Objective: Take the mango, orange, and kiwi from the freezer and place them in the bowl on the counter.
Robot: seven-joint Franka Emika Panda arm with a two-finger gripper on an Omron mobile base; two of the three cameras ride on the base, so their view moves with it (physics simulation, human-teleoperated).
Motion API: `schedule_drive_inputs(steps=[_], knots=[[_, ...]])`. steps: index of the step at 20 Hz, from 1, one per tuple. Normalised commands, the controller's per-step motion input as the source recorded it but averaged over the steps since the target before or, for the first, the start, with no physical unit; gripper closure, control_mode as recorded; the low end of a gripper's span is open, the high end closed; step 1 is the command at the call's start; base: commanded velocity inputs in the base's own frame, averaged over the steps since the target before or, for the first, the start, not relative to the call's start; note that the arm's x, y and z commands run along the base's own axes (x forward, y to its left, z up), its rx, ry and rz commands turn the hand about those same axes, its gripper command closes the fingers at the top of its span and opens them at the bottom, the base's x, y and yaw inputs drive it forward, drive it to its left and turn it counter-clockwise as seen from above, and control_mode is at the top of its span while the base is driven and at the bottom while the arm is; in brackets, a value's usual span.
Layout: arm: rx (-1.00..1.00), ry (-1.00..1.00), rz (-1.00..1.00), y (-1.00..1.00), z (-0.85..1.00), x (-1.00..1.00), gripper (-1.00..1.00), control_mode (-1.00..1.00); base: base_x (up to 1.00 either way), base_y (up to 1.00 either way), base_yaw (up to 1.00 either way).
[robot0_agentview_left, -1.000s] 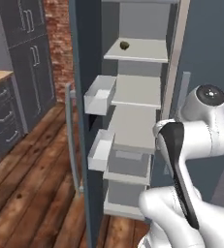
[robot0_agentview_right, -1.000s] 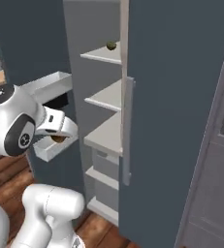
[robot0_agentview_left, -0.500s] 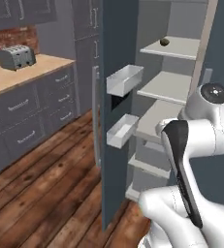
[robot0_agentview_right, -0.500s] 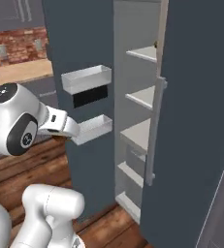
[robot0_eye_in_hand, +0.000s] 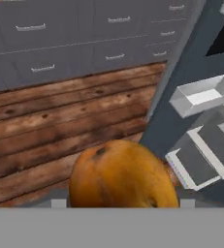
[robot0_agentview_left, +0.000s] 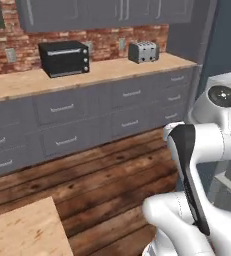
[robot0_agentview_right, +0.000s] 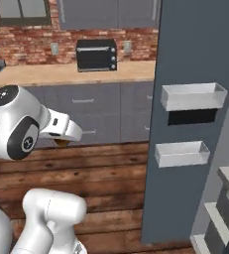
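Gripper carries an orange fruit above the wood floor.

In the hand view the mango (robot0_eye_in_hand: pixel 122 175) sits right at the gripper (robot0_eye_in_hand: pixel 119 206), whose jaws are closed on it. Beyond lies the wood floor (robot0_eye_in_hand: pixel 45 126), with the open freezer (robot0_agentview_right: pixel 200 89) and its white door bins to one side. Farther off, the counter (robot0_agentview_left: pixel 87 75) bears a black oven (robot0_agentview_left: pixel 64 57) and toaster (robot0_agentview_left: pixel 142 51).

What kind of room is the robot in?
It's a kitchen. A toaster and a black toaster oven sit on a long counter against a brick wall, and a tall freezer door stands open over the wood floor.
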Motion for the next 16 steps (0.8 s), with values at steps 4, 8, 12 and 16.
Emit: schedule_drive_inputs(steps=[4,8,12,16], knots=[[0.0,0.0,0.0,0.0,0.0,0.0,1.0,1.0,-0.14,0.8,0.8],[0.0,0.0,0.0,0.0,0.0,0.0,1.0,1.0,0.73,0.42,0.51],[0.0,0.0,0.0,0.0,0.0,0.0,1.0,1.0,1.0,0.1,0.27],[0.0,0.0,0.0,0.0,0.0,0.0,1.0,1.0,1.0,0.0,0.24]])
